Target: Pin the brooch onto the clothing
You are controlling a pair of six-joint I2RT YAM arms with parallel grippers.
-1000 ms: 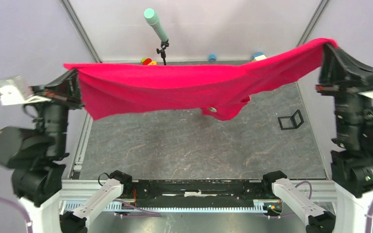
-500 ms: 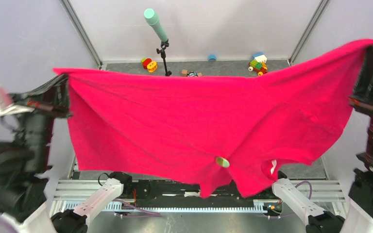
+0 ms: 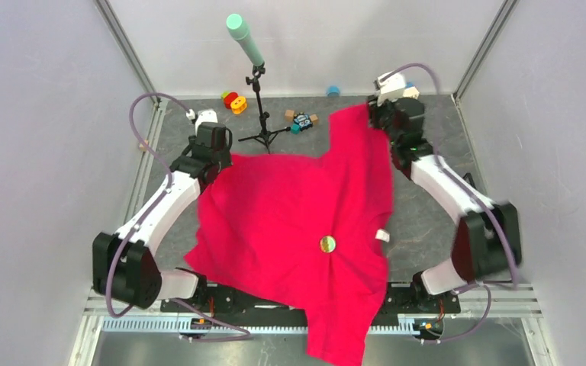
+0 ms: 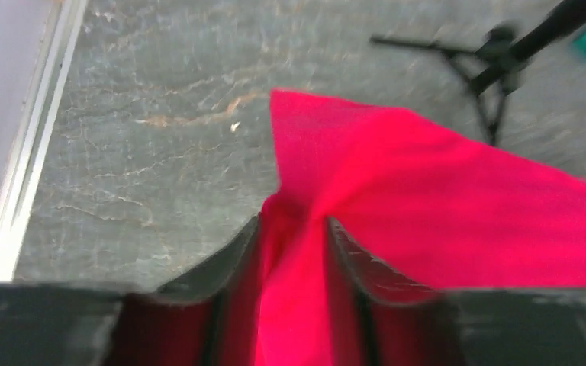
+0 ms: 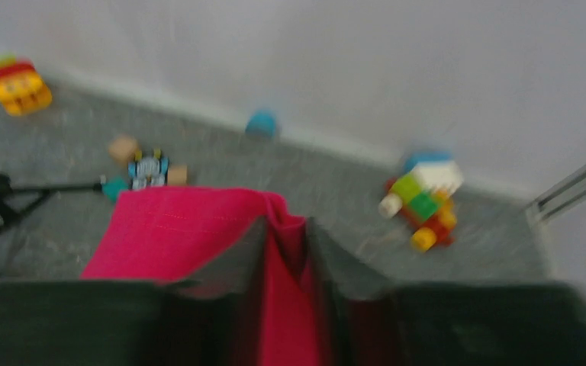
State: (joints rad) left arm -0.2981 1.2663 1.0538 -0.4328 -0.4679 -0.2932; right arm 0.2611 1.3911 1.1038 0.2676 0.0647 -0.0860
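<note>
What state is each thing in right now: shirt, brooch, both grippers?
Shirt: spread on the table, near end hanging past the edge.
Brooch: pinned to the shirt.
Left gripper: opening around a shirt corner.
Right gripper: opening around a shirt corner.

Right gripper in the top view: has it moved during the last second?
Yes. The right gripper swung left, from the view's right edge toward the microphone stand, now opening around the clothing.

Clothing (image 3: 290,206): uniform red-pink, small white label (image 3: 382,235). Brooch (image 3: 326,244): yellowish-green face. Counter (image 3: 420,236): dark grey, pale marbled veining. Stand (image 3: 259,99): black, mint-green tip.
</note>
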